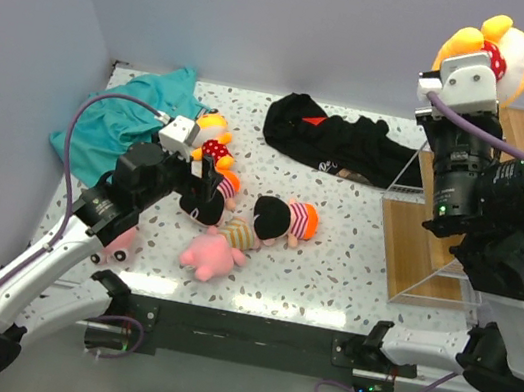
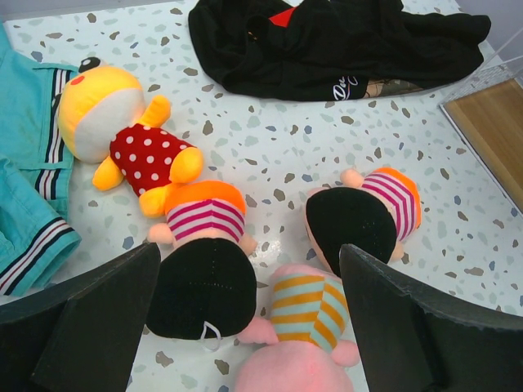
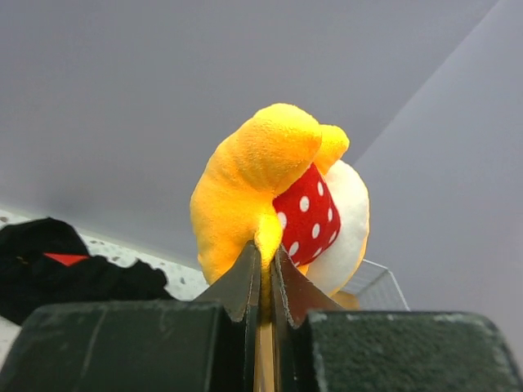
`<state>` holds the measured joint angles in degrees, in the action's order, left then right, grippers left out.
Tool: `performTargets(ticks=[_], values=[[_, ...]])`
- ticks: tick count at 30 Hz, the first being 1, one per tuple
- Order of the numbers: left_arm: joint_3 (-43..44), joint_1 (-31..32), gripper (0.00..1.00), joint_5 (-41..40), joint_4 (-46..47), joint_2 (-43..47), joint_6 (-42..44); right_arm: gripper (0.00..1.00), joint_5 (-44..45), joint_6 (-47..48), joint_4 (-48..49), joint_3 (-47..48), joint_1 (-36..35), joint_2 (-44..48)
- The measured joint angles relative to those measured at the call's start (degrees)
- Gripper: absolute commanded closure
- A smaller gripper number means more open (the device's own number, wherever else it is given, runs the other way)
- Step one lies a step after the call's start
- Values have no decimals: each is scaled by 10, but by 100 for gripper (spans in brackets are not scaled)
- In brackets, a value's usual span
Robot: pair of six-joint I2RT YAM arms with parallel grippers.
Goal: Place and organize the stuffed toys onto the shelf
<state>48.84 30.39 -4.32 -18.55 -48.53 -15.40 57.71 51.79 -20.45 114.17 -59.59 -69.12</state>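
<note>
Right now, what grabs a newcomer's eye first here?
The yellow-orange bear stands out first, pinched in the shut right gripper and raised high at the right by the shelf. Next is the open left gripper, hovering over a huddle of toys at centre-left of the table: a doll directly below it, a second doll, a pink pig and a second bear.

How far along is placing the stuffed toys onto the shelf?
Done: no toy visible on the white wire shelf with wooden boards. In hand: right claw pinches a yellow plush bear in red dotted top. Remaining: second bear, two black-haired dolls, two pink pigs on the speckled table.
</note>
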Motion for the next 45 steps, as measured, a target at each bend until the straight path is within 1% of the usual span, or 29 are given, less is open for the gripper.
performTargets(ticks=[2,6,12,16,19,24,25,28,35,41,45], values=[[0,0,4,0,0,0,0,100,29,40,25,-25,0,7],[0,0,4,0,0,0,0,100,62,85,55,-42,0,5],[0,0,4,0,0,0,0,100,81,122,75,-90,1,5],[0,0,4,0,0,0,0,100,85,127,73,-99,19,-2],[0,0,4,0,0,0,0,100,78,123,61,-101,67,-3],[0,0,4,0,0,0,0,100,58,97,7,-109,187,-12],[0,0,4,0,0,0,0,100,56,91,-3,-111,200,-14],[0,0,4,0,0,-1,0,100,33,73,-38,-114,231,-17],[0,0,4,0,0,-5,0,100,-41,67,-63,-142,276,9],[0,0,4,0,0,-11,0,100,-95,69,-92,-144,360,8],[0,0,4,0,0,-19,0,94,-123,67,-120,-150,400,5]])
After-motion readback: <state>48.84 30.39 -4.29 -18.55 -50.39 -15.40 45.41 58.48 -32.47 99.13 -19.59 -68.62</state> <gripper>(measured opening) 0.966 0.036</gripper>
